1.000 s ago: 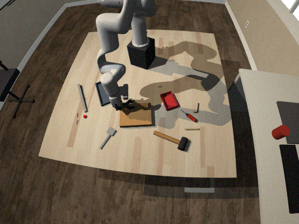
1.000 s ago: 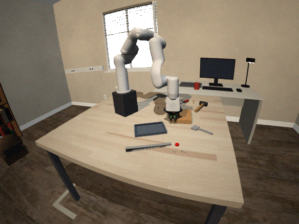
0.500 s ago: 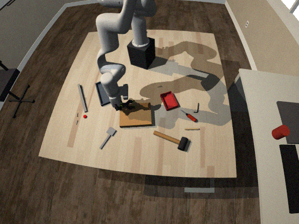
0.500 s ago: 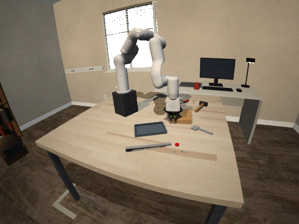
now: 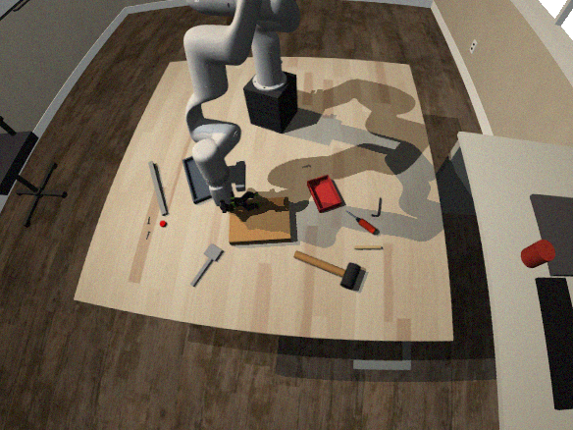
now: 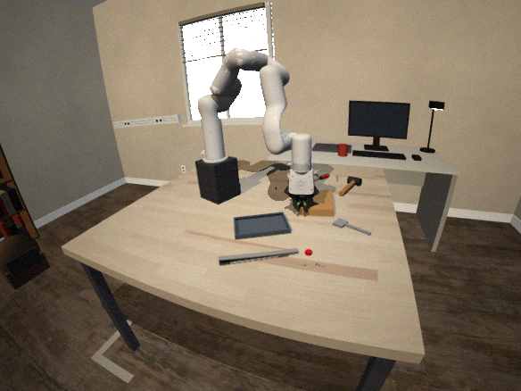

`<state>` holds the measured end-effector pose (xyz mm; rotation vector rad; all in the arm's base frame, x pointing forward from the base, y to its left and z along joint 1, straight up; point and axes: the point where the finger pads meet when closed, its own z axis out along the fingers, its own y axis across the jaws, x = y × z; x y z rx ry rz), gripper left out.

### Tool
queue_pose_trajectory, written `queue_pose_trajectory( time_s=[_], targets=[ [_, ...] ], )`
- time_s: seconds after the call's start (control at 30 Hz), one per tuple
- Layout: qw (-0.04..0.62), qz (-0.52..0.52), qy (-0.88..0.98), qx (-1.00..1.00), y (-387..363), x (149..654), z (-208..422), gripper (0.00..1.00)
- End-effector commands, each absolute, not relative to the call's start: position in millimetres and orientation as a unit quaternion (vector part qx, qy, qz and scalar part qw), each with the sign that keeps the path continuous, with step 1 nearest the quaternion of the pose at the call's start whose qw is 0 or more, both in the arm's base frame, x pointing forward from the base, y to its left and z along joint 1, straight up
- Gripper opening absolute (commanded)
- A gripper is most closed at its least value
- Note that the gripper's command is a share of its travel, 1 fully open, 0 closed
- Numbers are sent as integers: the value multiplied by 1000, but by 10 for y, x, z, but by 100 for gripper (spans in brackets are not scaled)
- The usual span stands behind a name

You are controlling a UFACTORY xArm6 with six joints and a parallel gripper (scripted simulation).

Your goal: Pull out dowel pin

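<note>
The bench board [image 5: 260, 221] lies in the middle of the table under the arm's shadow; it also shows in the exterior view [image 6: 320, 205]. My gripper [image 5: 228, 203] points down at the board's far left corner, also seen in the exterior view [image 6: 301, 206]. Its fingers stand partly open, and I see nothing held between them. A dark spring clamp with green parts [image 5: 245, 200] lies right beside the fingers along the board's far edge. The small block, its pin and the stop are too dark and small to make out.
A grey tray [image 5: 195, 181] lies left of the gripper and a red tray [image 5: 325, 192] to the right. A mallet [image 5: 330, 268], a scraper [image 5: 208, 263], a screwdriver [image 5: 363, 224], a hex key [image 5: 378, 206], a thin wooden stick [image 5: 368, 247], a ruler [image 5: 158, 188] and a red button [image 5: 163, 223] lie around the board.
</note>
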<state>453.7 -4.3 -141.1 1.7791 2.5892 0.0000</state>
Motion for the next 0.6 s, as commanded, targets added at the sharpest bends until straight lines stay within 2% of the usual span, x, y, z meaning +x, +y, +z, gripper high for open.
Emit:
queue_pose_trajectory(
  time_s=[0.0,0.57],
  targets=[
    [2,1,824,566,-43,4554,-1399,49],
    [2,1,824,566,-43,4554,-1399,50]
  ],
)
